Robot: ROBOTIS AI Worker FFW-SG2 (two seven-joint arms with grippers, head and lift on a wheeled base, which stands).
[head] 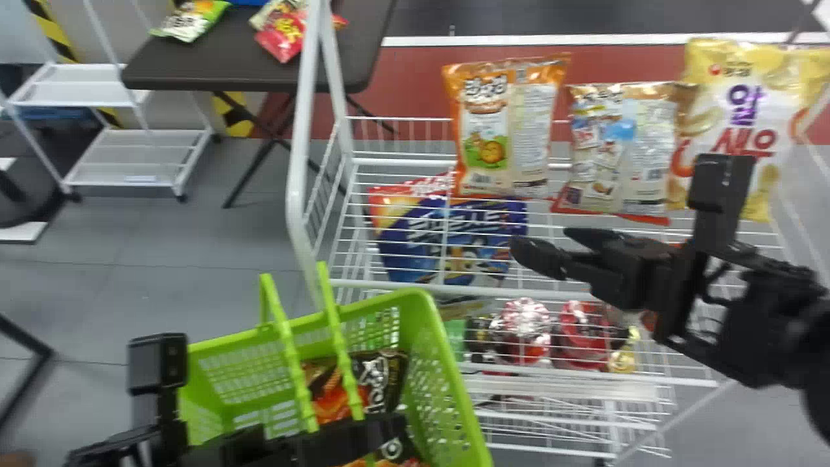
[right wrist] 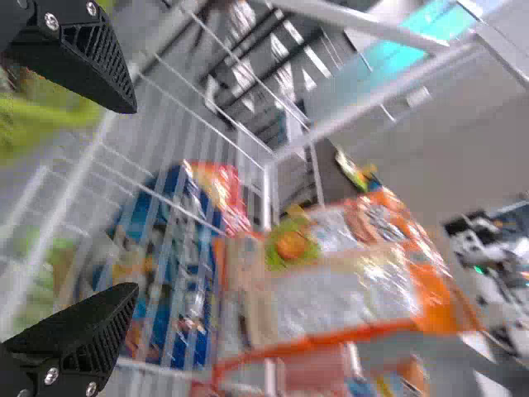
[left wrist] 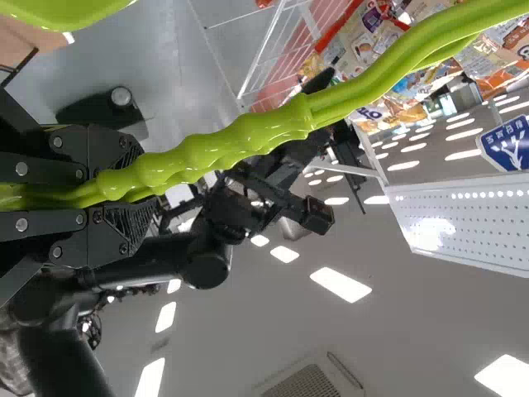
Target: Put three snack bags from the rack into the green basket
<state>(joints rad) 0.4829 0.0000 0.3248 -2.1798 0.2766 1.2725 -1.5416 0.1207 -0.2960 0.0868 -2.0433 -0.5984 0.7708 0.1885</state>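
Observation:
My left gripper (head: 337, 441) is over the green basket (head: 441, 363), near its handles. In the left wrist view my left gripper (left wrist: 124, 190) is shut on the green handles (left wrist: 248, 141). Black and orange snack bags (head: 382, 379) lie inside the basket. My right gripper (head: 551, 246) is in front of the rack (head: 402, 283), right of the blue bag (head: 454, 237) and below the upright orange bag (head: 483, 130). Seen from its wrist, the right gripper (right wrist: 132, 198) stands open, with the blue bag (right wrist: 173, 256) and orange bag (right wrist: 347, 281) beyond its fingers.
A beige bag (head: 619, 146) and a large yellow bag (head: 733, 117) stand to the right on the rack. Red bags (head: 580, 337) lie on a lower level. The rack's white left post (head: 298, 149) rises behind the basket. A dark table (head: 253, 74) holds more bags.

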